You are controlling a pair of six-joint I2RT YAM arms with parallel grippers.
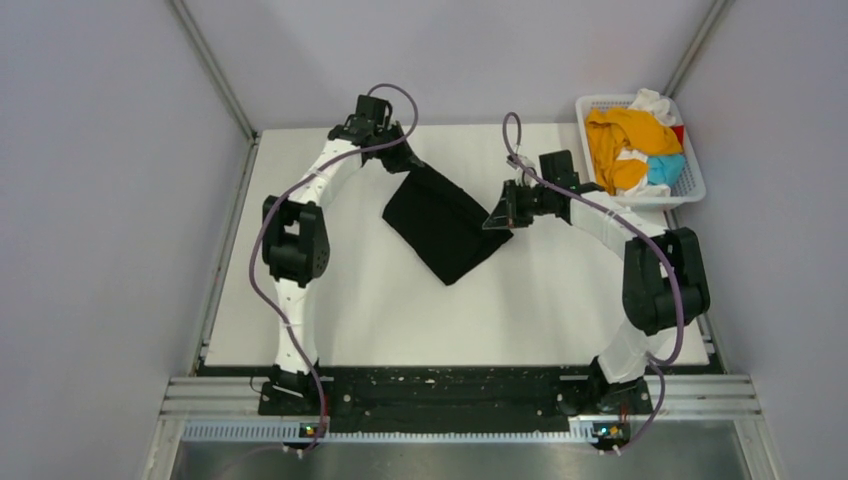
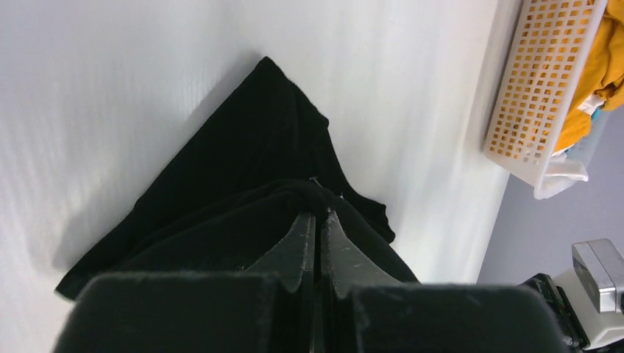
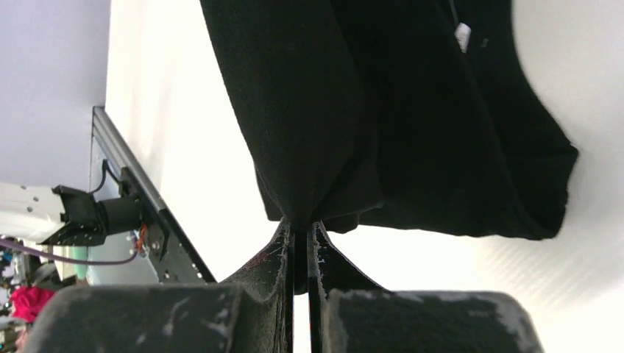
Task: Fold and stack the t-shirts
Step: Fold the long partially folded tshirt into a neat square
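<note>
The black t-shirt point(image 1: 440, 225) hangs folded between my two grippers over the middle of the white table point(image 1: 540, 310), its lower corner drooping toward the near side. My left gripper point(image 1: 408, 162) is shut on its far left corner; in the left wrist view the gripper point(image 2: 319, 215) pinches bunched black cloth point(image 2: 243, 169). My right gripper point(image 1: 498, 218) is shut on the shirt's right edge; in the right wrist view the gripper point(image 3: 300, 224) clamps a gathered fold of the shirt point(image 3: 383, 110). Orange point(image 1: 625, 140), white point(image 1: 652, 102), light blue point(image 1: 664, 166) and red point(image 1: 679, 133) shirts lie crumpled in the basket.
The white lattice basket point(image 1: 690, 185) stands at the table's back right corner, also in the left wrist view point(image 2: 541, 95). Grey walls enclose the table on the left, back and right. The black rail point(image 1: 450, 385) with both arm bases runs along the near edge.
</note>
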